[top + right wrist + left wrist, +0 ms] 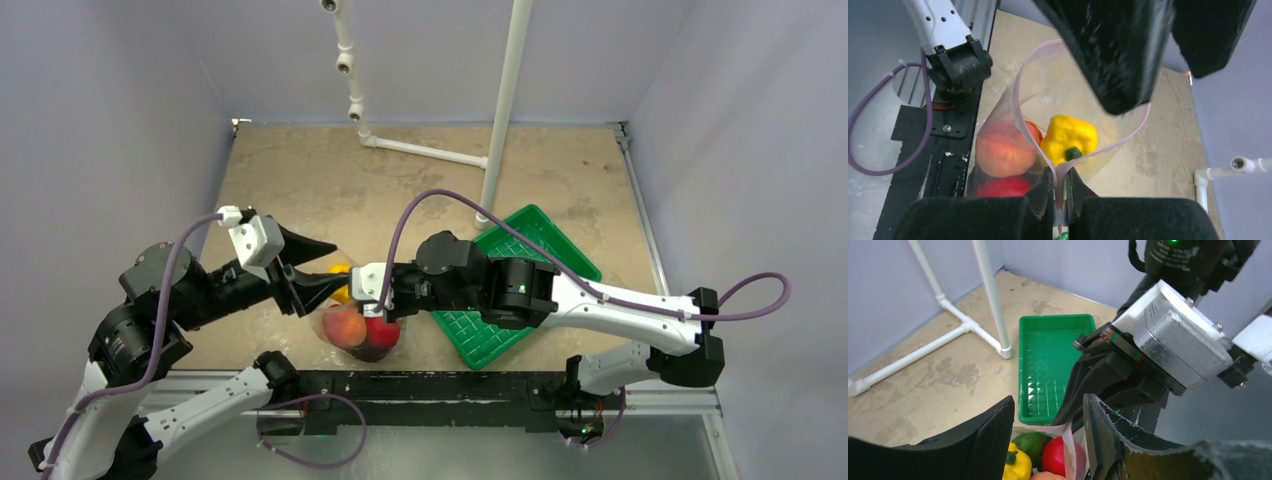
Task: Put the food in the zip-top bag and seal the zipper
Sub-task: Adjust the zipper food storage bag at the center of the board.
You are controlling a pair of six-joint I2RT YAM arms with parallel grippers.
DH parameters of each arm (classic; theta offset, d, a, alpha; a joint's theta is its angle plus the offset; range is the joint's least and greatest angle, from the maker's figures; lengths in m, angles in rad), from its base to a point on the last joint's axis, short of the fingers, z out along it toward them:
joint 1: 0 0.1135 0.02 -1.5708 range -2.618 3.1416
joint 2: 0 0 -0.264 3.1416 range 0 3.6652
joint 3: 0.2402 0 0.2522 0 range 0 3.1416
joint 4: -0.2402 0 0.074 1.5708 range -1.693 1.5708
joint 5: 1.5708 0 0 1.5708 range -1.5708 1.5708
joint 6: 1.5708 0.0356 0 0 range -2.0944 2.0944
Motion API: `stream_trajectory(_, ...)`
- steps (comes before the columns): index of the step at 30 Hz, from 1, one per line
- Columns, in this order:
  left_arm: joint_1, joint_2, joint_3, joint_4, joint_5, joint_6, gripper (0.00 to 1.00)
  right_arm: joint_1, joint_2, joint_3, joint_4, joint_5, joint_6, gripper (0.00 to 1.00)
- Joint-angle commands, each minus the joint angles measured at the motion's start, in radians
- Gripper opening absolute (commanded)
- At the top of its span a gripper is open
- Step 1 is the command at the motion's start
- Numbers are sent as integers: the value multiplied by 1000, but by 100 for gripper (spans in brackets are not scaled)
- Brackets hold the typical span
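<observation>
One zip-top bag (1003, 100) edge sits pinched in right jaws, mouth gaping.

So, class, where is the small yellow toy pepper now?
In the right wrist view, the yellow toy pepper sits inside the clear plastic bag, beside the round peach.

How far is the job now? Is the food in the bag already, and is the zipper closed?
Done: pepper, peach and tomato lie in the bag; no food shows on the visible part of the tray.
In hand: the right gripper is shut on one end of the zipper; the left gripper is open at the other side.
Left: the mouth gapes, so the zipper is not yet sealed.
</observation>
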Motion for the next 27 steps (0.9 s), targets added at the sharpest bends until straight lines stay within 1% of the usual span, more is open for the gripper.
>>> stream_trajectory(1,6,-5,-59,67,171,84,52,19,-18,77,-9,-63,-43,0)
stream_trajectory(4,6,16,-84,72,268,116,52,25,-16,88,-38,-77,-44,0)
stream_trajectory(6,2,24,-94,77,295,131,52,30,-23,90,-48,-87,-44,0)
stream_trajectory(10,-3,25,-118,87,316,145,52,33,-45,73,-39,-102,-38,0)
stream_trajectory(15,-20,18,-157,80,355,148,58,39,-66,53,-44,-122,-27,0)
stream_trajectory(19,-41,-5,-175,65,325,158,61,42,-95,34,-49,-116,-19,0)
stream_trajectory(22,-52,0,-184,58,335,163,61,41,-119,19,-44,-122,-15,0)
stream_trajectory(27,-52,55,-169,42,378,162,59,43,-143,-8,-33,-126,-2,0)
